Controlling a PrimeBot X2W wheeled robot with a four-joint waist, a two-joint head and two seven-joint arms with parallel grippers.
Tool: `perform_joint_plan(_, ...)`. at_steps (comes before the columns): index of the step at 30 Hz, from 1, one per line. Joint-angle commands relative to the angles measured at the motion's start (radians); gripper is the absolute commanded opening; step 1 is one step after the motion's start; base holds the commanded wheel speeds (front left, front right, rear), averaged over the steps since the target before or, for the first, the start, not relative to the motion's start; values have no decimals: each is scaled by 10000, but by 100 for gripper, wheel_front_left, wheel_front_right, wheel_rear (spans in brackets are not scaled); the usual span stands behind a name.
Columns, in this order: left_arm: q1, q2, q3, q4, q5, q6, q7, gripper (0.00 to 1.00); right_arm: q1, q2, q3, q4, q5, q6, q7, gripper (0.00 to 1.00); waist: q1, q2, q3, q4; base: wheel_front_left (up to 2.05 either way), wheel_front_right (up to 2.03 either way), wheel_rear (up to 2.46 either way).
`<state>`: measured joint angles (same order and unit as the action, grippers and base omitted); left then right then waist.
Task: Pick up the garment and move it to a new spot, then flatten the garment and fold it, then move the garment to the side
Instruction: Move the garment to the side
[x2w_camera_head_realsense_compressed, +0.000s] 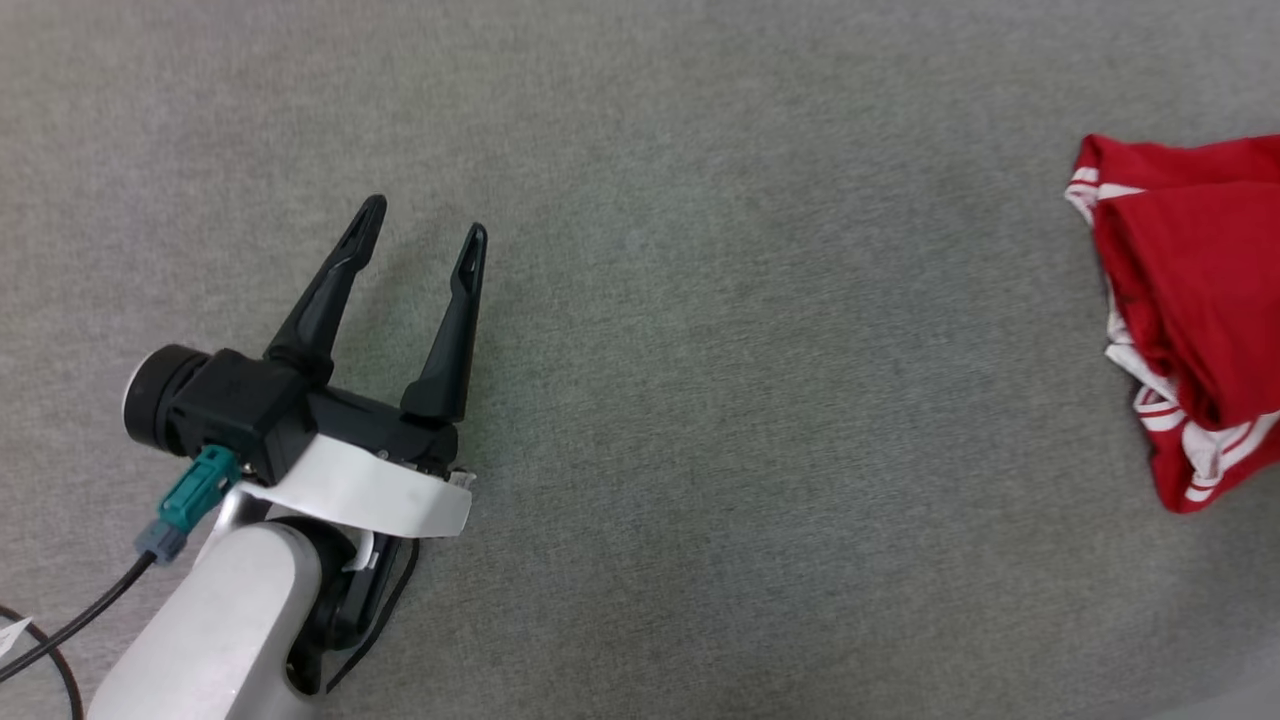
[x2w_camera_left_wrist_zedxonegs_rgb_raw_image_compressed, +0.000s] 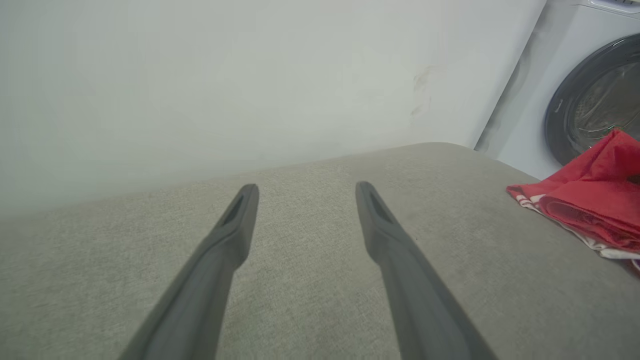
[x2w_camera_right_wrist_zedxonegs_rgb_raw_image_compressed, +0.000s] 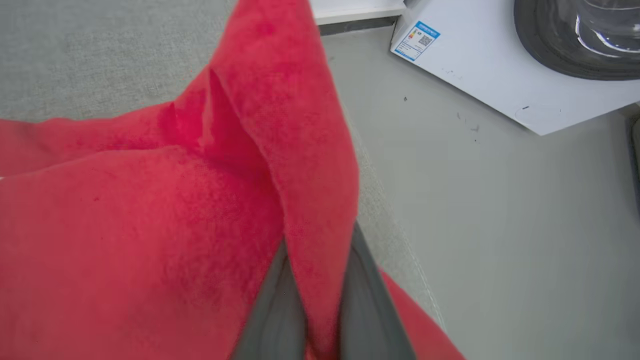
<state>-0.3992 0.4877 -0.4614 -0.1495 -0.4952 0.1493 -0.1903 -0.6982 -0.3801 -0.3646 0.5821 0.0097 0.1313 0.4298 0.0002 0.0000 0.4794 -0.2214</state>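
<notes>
Pinching a raised fold of the garment (x2w_camera_right_wrist_zedxonegs_rgb_raw_image_compressed: 150, 225), the right gripper (x2w_camera_right_wrist_zedxonegs_rgb_raw_image_compressed: 320, 295) has both fingers (x2w_camera_right_wrist_zedxonegs_rgb_raw_image_compressed: 272, 315) closed tight on red cloth that peaks away from them. The left gripper (x2w_camera_head_realsense_compressed: 425, 222) stands wide open and empty (well apart from the cloth) over the grey upholstered surface (x2w_camera_head_realsense_compressed: 700, 400). Folded in layers at that surface's right edge, the garment runs long near-to-far, red with striped red-and-white trim on its left side.
</notes>
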Motion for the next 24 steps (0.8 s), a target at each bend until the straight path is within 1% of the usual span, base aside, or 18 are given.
perform_joint_plan(1, -163, 25, -8, -35, 75, -47, 7, 100, -138, 244, -197, 133, -155, -9, -111, 0, -2, 0, 380, 170, 0, 0, 0)
perform_joint_plan(3, -254, 32, -29, -30, 78, -85, 33, 100, -199, 497, -533, 310, -401, -9, -319, 0, -2, 0, 502, 210, 0, 0, 0)
perform_joint_plan(4, -278, 30, -35, -12, 85, -74, 22, 100, -190, 600, -603, 396, -527, -9, -461, 42, -2, 0, 532, 226, 0, 0, 0)
perform_joint_plan(5, -293, 32, -52, 20, 77, -90, 24, 100, -164, 691, -675, 508, -634, -9, -568, 97, -2, 0, 549, 234, 0, 0, 0)
perform_joint_plan(6, -310, 32, -64, 41, 69, -109, 23, 100, -162, 789, -794, 611, -699, -9, -652, 100, -2, 0, 554, 238, 0, 0, 0)
perform_joint_plan(7, -326, 34, -86, 65, 59, -140, 24, 100, -162, 827, -848, 670, -843, -9, -797, 100, -2, 0, 543, 238, 0, 0, 0)
perform_joint_plan(8, -248, 12, -131, 215, 18, -162, -40, 100, -145, 895, -1113, 690, -1153, -9, -1293, 100, -2, 0, 345, 220, 0, 0, 0)
perform_joint_plan(10, -135, -27, -173, 330, 6, -164, -78, 100, -180, 1187, -1369, 523, -998, -9, -1786, 100, -2, 0, 118, 224, 0, 0, 0)
perform_joint_plan(11, -66, -54, -197, 406, -17, -162, -114, 100, -39, 1163, -1418, 387, -1120, -9, -2006, 100, -2, 0, -23, 231, 0, 0, 0)
perform_joint_plan(14, 128, -191, -244, 607, -89, -119, -231, 100, 409, 1375, -1510, -58, -1019, -11, -2479, 100, -2, 0, -520, 306, 0, 0, 0)
perform_joint_plan(16, 185, -238, -263, 646, -122, -113, -254, 100, 557, 1440, -1535, -277, -950, -11, -2587, 100, -2, 0, -654, 346, 0, 0, 0)
perform_joint_plan(18, 378, -371, -303, 844, -204, -98, -343, 100, 952, 1691, -1521, -722, -798, -9, -2753, 100, -2, 0, -1063, 468, 0, 0, 0)
perform_joint_plan(24, 1156, -659, -232, 1339, -461, 124, -528, 100, 2721, 2404, -868, -2295, -420, -9, -2815, 100, -2, 0, -2342, 803, 0, 0, 0)
